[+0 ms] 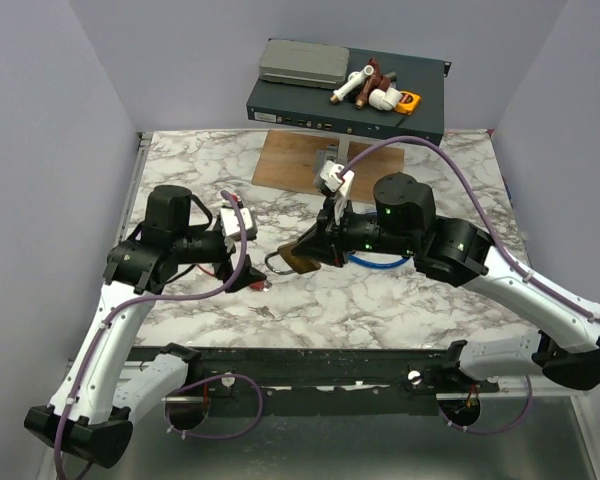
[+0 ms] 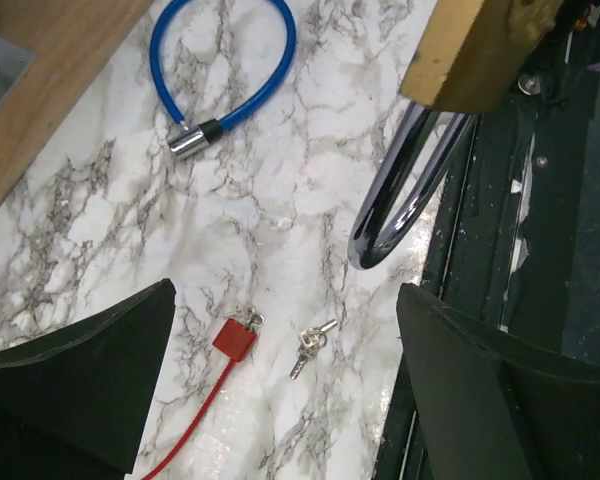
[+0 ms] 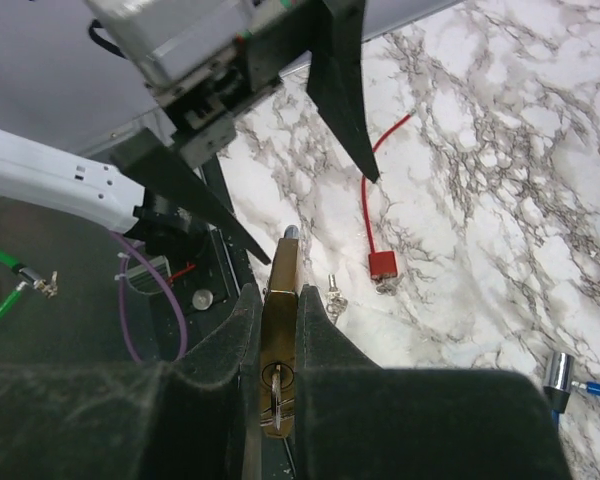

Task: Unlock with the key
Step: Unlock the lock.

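My right gripper is shut on a brass padlock and holds it above the table, with the shackle pointing toward the left arm. A key sits in the keyhole on the padlock's end facing the right wrist camera. In the top view the padlock hangs between the two arms. My left gripper is open a little way off from the shackle, nothing between its fingers. A loose bunch of small keys lies on the marble below it.
A small red lock on a red cable lies beside the loose keys. A blue cable lock lies farther out, near a wooden board. A black box carrying odd items stands at the back.
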`<state>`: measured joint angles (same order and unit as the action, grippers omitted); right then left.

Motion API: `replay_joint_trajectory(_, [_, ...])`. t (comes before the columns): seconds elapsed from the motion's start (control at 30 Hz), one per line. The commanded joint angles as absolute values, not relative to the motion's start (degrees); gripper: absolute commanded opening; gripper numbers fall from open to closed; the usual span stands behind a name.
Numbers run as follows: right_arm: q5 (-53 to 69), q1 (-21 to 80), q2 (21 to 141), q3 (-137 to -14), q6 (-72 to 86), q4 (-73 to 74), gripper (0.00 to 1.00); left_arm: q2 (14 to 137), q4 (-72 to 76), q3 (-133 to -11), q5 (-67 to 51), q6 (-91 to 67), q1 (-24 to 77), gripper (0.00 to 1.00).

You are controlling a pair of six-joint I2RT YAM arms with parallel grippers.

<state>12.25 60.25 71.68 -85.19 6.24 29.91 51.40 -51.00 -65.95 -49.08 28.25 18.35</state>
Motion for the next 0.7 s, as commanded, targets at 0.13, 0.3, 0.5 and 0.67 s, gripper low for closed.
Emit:
replay_joint_trajectory(0.13, [17.7,59.0,70.3,-83.4,10.2,18.9,0.00,54.8,-54.7,-66.7,-60.4,38.3,17.5,0.83])
replay_joint_trajectory(0.3, [19.8,57.0,71.5,-81.3,12.7,13.3,0.01,55.6,-64.1,-69.6,-64.1,48.2,18.0,0.74])
replay_joint_trajectory(0.5, [21.9,54.6,72.9,-78.7,16.6,7.0,0.01,55.5,-67.9,-68.8,-60.3,54.4,18.3,0.56])
replay_joint_trajectory(0.67, [23.6,53.4,73.8,-76.5,19.8,3.6,0.01,51.4,-56.6,-65.3,-55.1,49.7,18.2,0.17])
